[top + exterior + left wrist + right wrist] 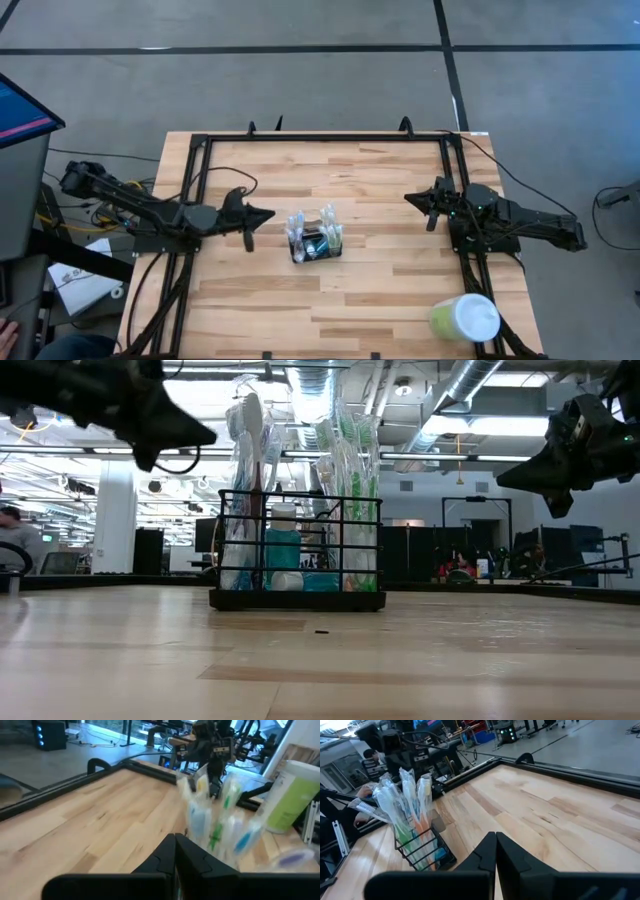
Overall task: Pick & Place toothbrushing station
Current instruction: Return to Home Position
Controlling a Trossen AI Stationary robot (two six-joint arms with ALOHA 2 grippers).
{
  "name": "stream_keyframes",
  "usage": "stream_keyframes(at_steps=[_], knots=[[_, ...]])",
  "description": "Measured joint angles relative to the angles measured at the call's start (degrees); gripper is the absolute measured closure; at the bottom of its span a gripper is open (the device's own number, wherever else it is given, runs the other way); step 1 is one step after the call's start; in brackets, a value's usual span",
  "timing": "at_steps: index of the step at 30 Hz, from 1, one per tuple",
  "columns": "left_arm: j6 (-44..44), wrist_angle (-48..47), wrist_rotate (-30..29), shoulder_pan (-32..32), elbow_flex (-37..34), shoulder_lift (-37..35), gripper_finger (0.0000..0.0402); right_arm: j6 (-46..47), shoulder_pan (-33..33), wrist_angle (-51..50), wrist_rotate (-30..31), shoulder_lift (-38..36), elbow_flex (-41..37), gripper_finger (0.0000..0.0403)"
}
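The toothbrushing station, a small black mesh holder, stands close to the middle of the wooden table. Several toothbrushes in clear wrappers stand upright in its sections and rise well above its rim. Green, blue and orange handles can be seen among them. Low inside the holder there is also something teal and white, which I cannot identify for sure.

The left gripper hovers above the table near the left side of the station. It points towards the station and does not touch it. In the left wrist view its two dark fingers are pressed together with nothing between them. The right gripper hovers over the right part of the table, well apart from the station, and points to the left. Its fingers are also closed together and hold nothing.

A pale green cup with a white lid stands at the near right corner of the table, well apart from the station and from both grippers. In the room behind the table, a person is visible at the left edge of the low view.
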Motion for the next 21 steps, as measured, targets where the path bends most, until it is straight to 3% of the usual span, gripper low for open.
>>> stream_keyframes(at_steps=[4, 10, 14, 21], knots=[[-0.28, 0.00, -0.50, -1.95, -4.79, -5.12, 0.0401, -0.11, 0.00, -0.01, 0.01, 0.00, 0.00, 0.0403], [-0.20, -0.08, 4.83, -2.55, -11.66, -14.10, 0.0401, -0.12, 0.00, 0.01, 0.01, 0.02, -0.01, 0.0403], [0.00, -0.10, 5.25, -2.55, -15.66, -20.45, 0.0401, -0.11, 0.00, 0.01, 0.01, 0.02, -0.02, 0.0403], [2.82, -7.00, 10.69, -2.55, -16.35, -27.60, 0.0401, -0.11, -0.02, 0.01, 0.01, 0.02, -0.02, 0.0403]])
